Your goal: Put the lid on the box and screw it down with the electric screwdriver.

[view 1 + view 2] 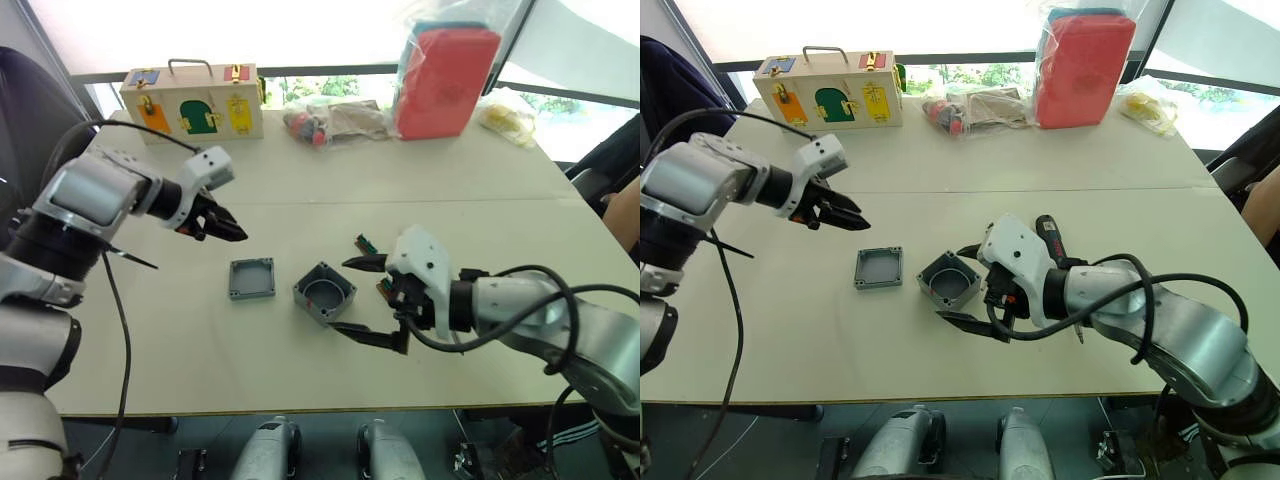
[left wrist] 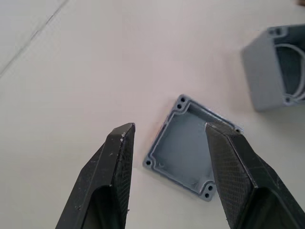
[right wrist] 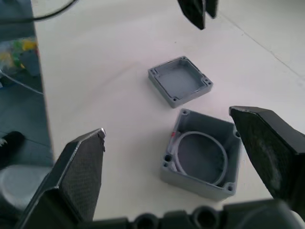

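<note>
Left eye view: both my claws hang released over the worktop, neither grasping anything.

My left claw is in the air to the left of and beyond the lid, which lies rim-up on the worktop. The box stands open just right of the lid, apart from it, a red mark on its rim. My right claw has its fingers spread wide just right of the box, one beyond it, one nearer me. The electric screwdriver lies behind that claw. At the far edge stand a wooden box with coloured doors and a red case in a plastic bag.
</note>
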`<state>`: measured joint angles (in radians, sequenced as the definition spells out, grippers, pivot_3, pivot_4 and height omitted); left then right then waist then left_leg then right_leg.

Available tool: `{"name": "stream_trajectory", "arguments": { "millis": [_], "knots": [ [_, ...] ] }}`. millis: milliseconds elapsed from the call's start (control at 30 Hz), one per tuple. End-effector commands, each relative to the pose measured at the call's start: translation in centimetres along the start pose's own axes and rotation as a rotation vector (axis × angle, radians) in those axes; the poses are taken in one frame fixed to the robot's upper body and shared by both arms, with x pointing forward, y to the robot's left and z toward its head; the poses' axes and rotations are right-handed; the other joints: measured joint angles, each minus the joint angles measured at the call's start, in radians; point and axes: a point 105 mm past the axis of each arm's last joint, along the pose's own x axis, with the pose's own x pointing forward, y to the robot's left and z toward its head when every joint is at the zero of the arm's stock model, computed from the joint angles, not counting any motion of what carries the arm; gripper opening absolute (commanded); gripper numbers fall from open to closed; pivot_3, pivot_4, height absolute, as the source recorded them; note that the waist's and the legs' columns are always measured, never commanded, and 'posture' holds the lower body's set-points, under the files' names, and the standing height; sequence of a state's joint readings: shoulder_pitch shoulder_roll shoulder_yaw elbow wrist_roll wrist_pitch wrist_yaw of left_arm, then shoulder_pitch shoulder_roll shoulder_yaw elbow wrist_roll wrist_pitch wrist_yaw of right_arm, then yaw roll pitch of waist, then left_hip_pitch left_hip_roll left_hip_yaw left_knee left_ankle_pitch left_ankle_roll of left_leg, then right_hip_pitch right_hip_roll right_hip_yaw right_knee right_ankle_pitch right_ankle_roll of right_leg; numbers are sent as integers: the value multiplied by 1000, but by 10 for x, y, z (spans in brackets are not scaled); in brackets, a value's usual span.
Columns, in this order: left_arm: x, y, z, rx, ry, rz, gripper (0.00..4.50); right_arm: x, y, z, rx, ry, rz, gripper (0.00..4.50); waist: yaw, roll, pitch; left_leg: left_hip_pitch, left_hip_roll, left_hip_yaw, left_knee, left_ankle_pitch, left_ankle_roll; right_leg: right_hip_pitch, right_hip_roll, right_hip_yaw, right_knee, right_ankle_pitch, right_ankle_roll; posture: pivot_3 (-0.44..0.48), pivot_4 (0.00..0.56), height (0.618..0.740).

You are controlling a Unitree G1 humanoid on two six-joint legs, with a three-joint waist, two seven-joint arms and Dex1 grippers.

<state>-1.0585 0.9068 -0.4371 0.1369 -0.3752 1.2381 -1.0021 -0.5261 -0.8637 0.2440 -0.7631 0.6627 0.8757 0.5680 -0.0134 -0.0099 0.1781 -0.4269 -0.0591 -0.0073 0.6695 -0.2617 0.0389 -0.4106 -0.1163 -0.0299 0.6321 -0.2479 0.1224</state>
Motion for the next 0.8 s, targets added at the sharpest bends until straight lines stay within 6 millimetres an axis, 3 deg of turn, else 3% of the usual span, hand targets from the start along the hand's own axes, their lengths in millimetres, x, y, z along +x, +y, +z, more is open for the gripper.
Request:
{"name": "stream_trajectory", "arguments": {
  "millis": [33, 367, 800],
  "knots": [
    [-9, -1, -5, -143, 4, 104, 2372, 7, -5, 10, -98, -42, 8, 4500, 0, 0, 0, 0, 0, 0, 0, 0, 0, 0, 0, 0, 0, 0, 0, 0, 150, 740],
    [6, 3, -35, -301, 85, 187, 2372, 17, -6, 14, -136, -85, -17, 4500, 6, 0, 0, 0, 0, 0, 0, 4, -7, -1, 0, 1, 0, 0, 0, 0, 150, 740],
    [38, -1, -48, -363, 164, 187, 2372, 15, -6, 10, -108, -69, -70, 4500, 25, 0, 0, 0, -1, 0, 0, 6, -11, -2, -2, 1, 1, 0, 0, 0, 150, 740]
  ]
}}
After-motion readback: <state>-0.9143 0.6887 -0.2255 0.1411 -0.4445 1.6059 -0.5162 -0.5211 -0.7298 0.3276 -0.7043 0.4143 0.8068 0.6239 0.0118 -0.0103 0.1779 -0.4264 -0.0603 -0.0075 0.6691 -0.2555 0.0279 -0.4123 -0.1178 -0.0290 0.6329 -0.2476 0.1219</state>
